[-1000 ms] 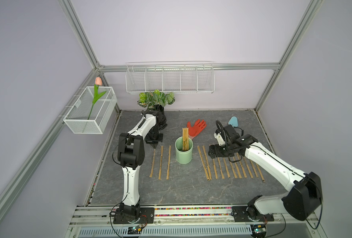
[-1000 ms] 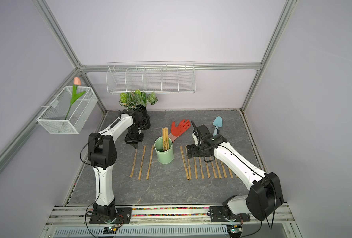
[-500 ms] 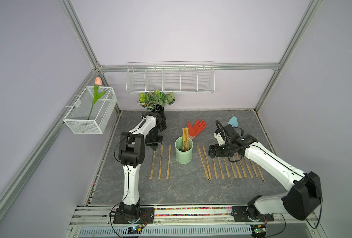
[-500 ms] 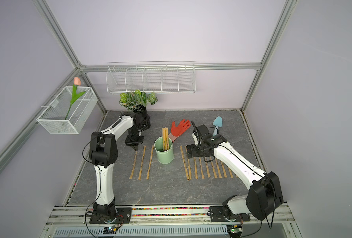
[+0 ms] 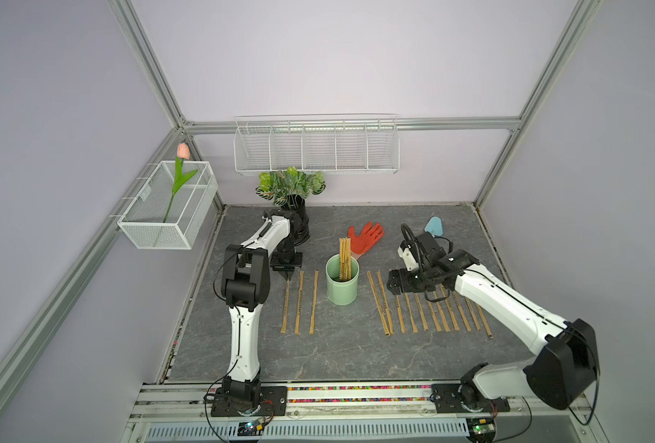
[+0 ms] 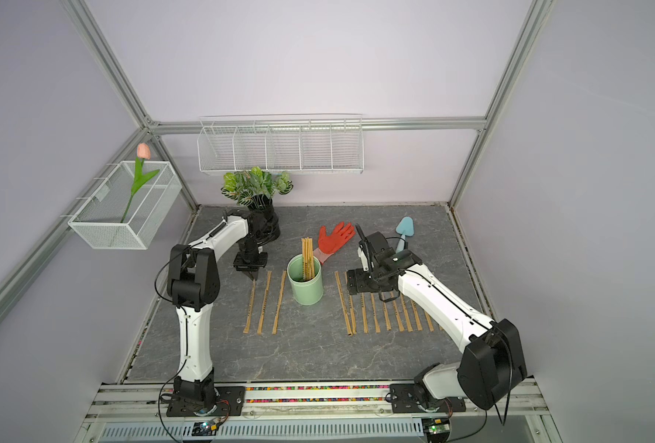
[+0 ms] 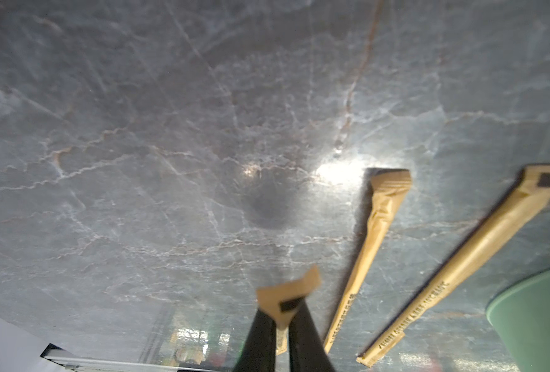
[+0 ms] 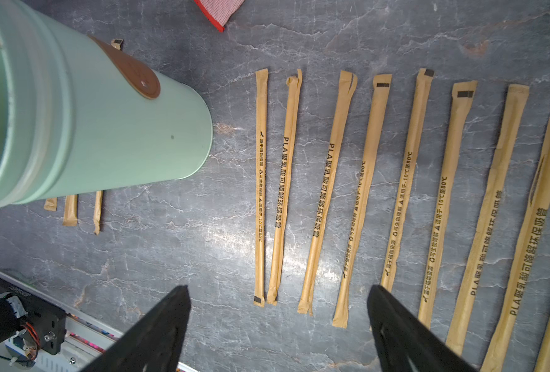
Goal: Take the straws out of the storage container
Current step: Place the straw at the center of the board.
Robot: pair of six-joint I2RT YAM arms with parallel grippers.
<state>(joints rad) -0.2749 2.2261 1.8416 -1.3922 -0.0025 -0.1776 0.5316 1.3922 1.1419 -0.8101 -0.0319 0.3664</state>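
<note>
Between the thin black fingers of the left gripper (image 7: 281,314) sits the flattened end of one straw (image 7: 288,288), pinched tight. Whether the grip has begun to slacken I cannot tell. Over the last second this gripper has come down toward the bench (image 7: 138,128), carrying that end with it. In both top views the straw's length now runs along the bench as the outermost of three on this side. It lies roughly parallel with its two neighbours (image 5: 299,303), while the held end looks just clear of the surface. Judging by that, the put-down is nearly finished. What remains is to let go and lift away without dragging the light paper out of line.

Just beyond those neighbours stands the storage container (image 5: 341,287), upright. A bundle of straws (image 5: 344,253) stands in it, poking well above the rim. So the job is only partly done, and more trips to the container are needed.

On the container's other side a row of straws (image 8: 360,193) lies side by side on the bench. Over that row hangs the right gripper (image 8: 278,291), spread wide and holding nothing. It has not shifted in the last second and appears to be waiting its turn.
</note>
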